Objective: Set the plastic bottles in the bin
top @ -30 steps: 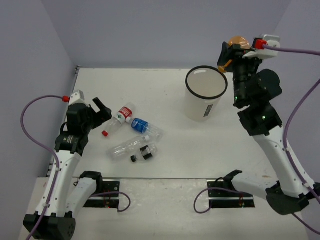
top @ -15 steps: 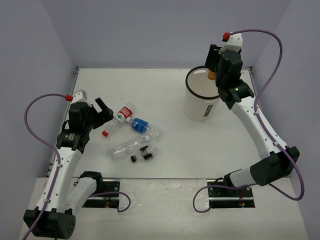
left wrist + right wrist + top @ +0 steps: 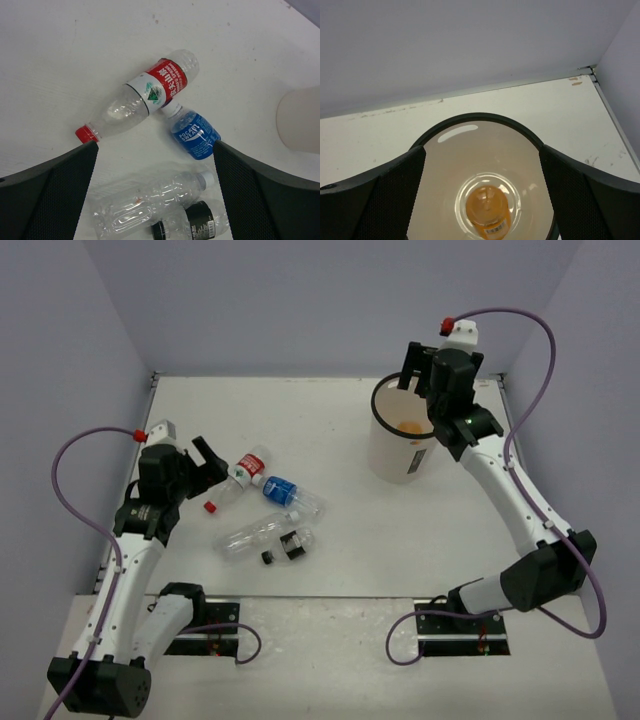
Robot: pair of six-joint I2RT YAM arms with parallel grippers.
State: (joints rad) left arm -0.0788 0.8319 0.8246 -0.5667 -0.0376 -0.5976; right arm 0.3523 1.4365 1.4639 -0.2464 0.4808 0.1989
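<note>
The white bin (image 3: 393, 458) stands at the back right, and an orange bottle (image 3: 408, 425) lies on its bottom. My right gripper (image 3: 418, 380) hangs open over the bin's mouth with nothing in it. In the right wrist view the orange bottle (image 3: 487, 210) shows deep inside the black rim (image 3: 475, 117), between my open fingers (image 3: 482, 150). On the table lie a red-capped bottle (image 3: 240, 475), a blue-labelled one (image 3: 290, 495), a plain clear one (image 3: 250, 535) and a black-labelled one (image 3: 290, 545). My left gripper (image 3: 205, 468) is open just left of them.
In the left wrist view the red-labelled bottle (image 3: 145, 97) touches the blue-labelled one (image 3: 194, 134). The clear bottle (image 3: 150, 205) and the black-labelled bottle (image 3: 192, 227) lie side by side below them, with the bin's wall (image 3: 300, 120) at the right edge. Grey walls close the table's back and sides.
My right arm swung from behind the bin to over its mouth. The right gripper opened and the orange bottle dropped into the bin. The left arm barely moved.
</note>
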